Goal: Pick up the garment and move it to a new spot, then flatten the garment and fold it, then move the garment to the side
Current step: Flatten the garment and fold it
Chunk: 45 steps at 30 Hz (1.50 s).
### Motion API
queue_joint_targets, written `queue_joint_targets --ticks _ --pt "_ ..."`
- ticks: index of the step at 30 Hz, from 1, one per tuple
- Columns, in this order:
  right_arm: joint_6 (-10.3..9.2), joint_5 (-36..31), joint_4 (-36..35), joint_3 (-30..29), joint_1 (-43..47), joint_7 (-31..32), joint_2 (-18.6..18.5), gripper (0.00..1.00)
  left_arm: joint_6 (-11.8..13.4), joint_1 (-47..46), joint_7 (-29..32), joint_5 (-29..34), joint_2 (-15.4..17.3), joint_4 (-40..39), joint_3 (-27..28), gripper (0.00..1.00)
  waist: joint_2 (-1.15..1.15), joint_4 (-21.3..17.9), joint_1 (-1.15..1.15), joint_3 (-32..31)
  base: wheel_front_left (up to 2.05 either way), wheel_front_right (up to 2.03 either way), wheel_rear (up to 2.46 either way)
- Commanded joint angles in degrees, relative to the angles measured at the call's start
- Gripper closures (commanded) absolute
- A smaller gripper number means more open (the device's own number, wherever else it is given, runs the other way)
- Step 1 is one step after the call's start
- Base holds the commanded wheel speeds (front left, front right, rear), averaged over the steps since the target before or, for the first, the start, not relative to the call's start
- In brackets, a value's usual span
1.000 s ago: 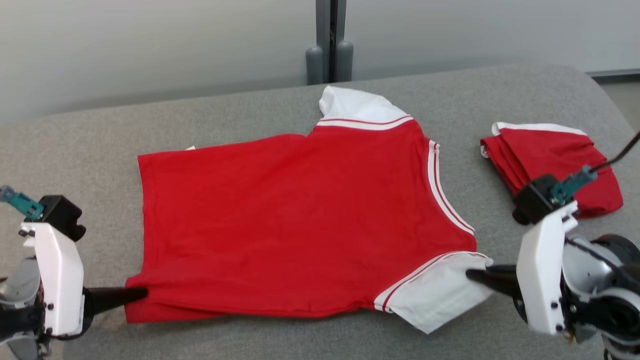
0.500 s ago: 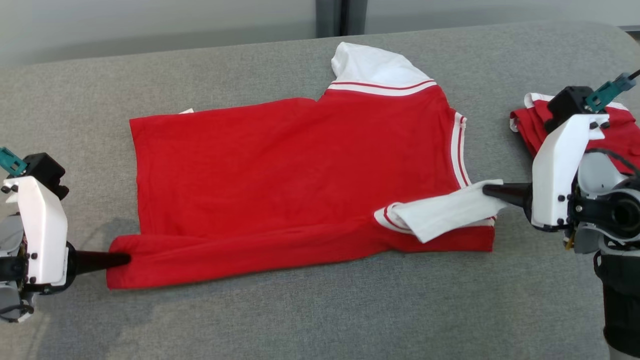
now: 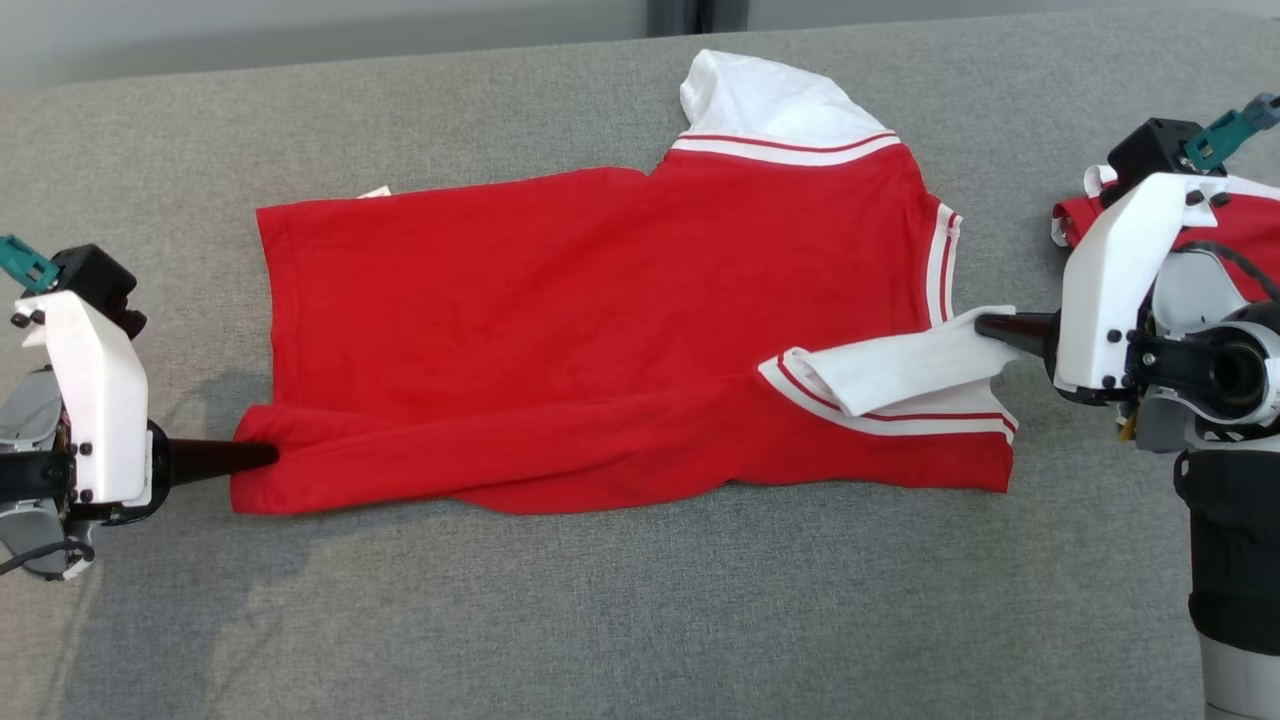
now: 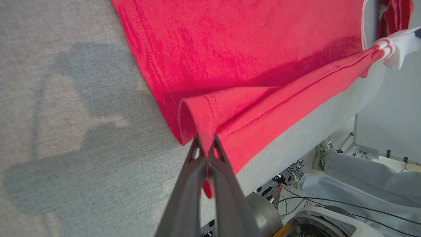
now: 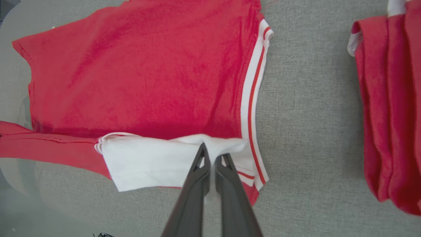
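Left gripper point(image 3: 265, 455): fingers pressed together, clamped on the near hem corner of the red short-sleeved shirt with white sleeves and striped trim point(image 3: 600, 330). In the left wrist view the left gripper point(image 4: 205, 144) has a fold of red cloth pinched between its tips, with a small tab of it poking out below. Right gripper point(image 3: 985, 325): fingers together too, clamped on the edge of the near white sleeve point(image 3: 900, 375); the right wrist view confirms this, tips point(image 5: 212, 154) closed on white fabric.

Both arms are low and roughly level, fingers pointing inward at each other from opposite ends of the shirt, white wrist housings upright.

The shirt lies spread on the grey fabric-covered table point(image 3: 640, 620), far white sleeve point(image 3: 770, 100) flat toward the far edge. Its near long edge is raised and rolled over onto the body. A second, folded red garment point(image 5: 391, 108) sits apart to the right.

Against a second ago: the near edge was then held higher with the sleeve spread outward; now the sleeve is doubled over the red body and the hem corner is carried farther in (the camera tilted as well, so the whole scene has shifted). Grips unchanged.
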Motion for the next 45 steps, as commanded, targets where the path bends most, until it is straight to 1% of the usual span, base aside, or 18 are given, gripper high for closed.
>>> queue_joint_targets --ticks 1,9,10,11,12,13,14,19,23,25,28,31,34,36,40,43,45 --pt "0.01 -0.7 0.7 0.3 -1.0 -0.9 0.0 1.00 -0.4 -1.1 -0.1 0.3 -0.6 0.7 0.3 1.00 0.00 -0.2 0.00 0.5 0.00 0.00 0.00" --pt "0.01 -2.6 3.5 1.4 -3.4 -4.7 0.2 1.00 -1.2 -2.3 -0.8 1.1 -2.3 3.4 0.8 1.00 0.00 -0.7 0.00 1.5 0.00 0.00 0.00" --pt "0.01 -2.6 4.0 1.6 -3.5 -5.2 0.2 0.99 -1.3 -2.2 -1.0 1.1 -2.4 3.8 0.9 1.00 0.00 -0.8 0.00 1.6 0.00 0.00 0.00" --pt "0.01 -2.5 4.3 2.0 -3.6 -5.8 0.3 0.72 -1.4 -2.3 -1.2 1.1 -2.5 4.1 0.9 1.00 0.00 -0.9 0.00 1.6 0.00 0.00 0.00" --pt "0.01 -2.3 4.5 2.2 -3.9 -6.6 0.4 0.16 -1.5 -2.5 -1.8 1.4 -2.7 4.5 1.2 1.00 0.00 -0.9 0.00 1.7 0.00 0.00 0.00" --pt "0.01 -2.0 4.8 2.4 -4.0 -7.2 0.4 0.00 -1.5 -2.4 -2.2 1.5 -3.0 4.8 1.3 0.58 0.00 -1.0 0.00 1.6 0.00 0.00 0.00" --pt "0.01 -1.7 5.1 2.6 -4.1 -8.1 0.5 0.00 -1.6 -2.2 -2.4 1.5 -3.2 5.1 1.3 0.00 0.00 -1.0 0.00 1.6 0.00 0.00 0.00" --pt "0.01 0.9 5.1 4.4 -3.4 -14.4 -0.1 0.00 -1.9 -1.7 -3.9 1.9 -3.8 6.1 1.9 0.00 0.00 -0.9 0.00 0.2 0.00 0.00 0.00" --pt "0.01 3.8 3.6 6.7 -1.8 -22.2 -1.9 0.00 -2.0 -0.5 -7.4 2.6 -3.5 5.4 3.0 0.00 0.00 -0.9 0.00 -1.7 0.00 0.00 0.00" --pt "0.01 4.8 2.6 7.8 -0.8 -26.8 -3.2 0.00 -2.0 0.2 -9.8 3.4 -2.9 3.8 3.7 0.00 0.00 -0.8 0.00 -2.9 0.00 0.00 0.00" --pt "0.01 6.5 0.9 9.5 1.5 -33.4 -5.0 0.00 -2.0 2.2 -16.2 4.9 -1.9 1.1 5.4 0.00 0.00 -0.7 0.00 -4.6 0.00 0.00 0.00" --pt "0.01 7.1 -1.1 10.6 4.6 -40.7 -6.6 0.00 -2.0 5.5 -24.1 6.7 -1.2 -1.2 7.0 0.00 0.00 -0.6 0.00 -6.5 0.00 0.00 0.00" --pt "0.01 6.4 -2.4 11.9 9.2 -46.8 -8.1 0.00 -1.7 9.5 -33.5 8.2 -1.0 -1.8 8.9 0.00 0.00 -0.5 0.00 -8.2 0.00 0.00 0.00" --pt "0.01 5.8 -2.9 11.7 12.0 -50.7 -8.5 0.00 -0.1 12.4 -40.4 10.7 -1.3 -2.6 9.5 0.00 0.00 -0.4 0.00 -8.9 0.00 0.00 0.00" --pt "0.01 5.2 -3.1 10.7 17.4 -57.4 -8.0 0.00 5.0 18.6 -52.8 14.6 -3.4 -4.3 10.1 0.00 0.00 -0.1 0.00 -9.5 0.00 0.00 0.00" --pt "0.01 4.8 -1.1 10.4 20.6 -61.3 -7.8 0.00 8.3 23.0 -59.8 17.1 -5.7 -5.8 9.4 0.00 0.00 -0.2 0.00 -9.3 0.00 0.00 0.00" --pt "0.02 4.3 0.6 9.8 21.9 -63.7 -7.3 0.00 10.2 25.0 -62.6 18.2 -7.2 -5.9 9.3 0.00 0.00 0.0 0.00 -9.1 0.00 0.00 0.00"
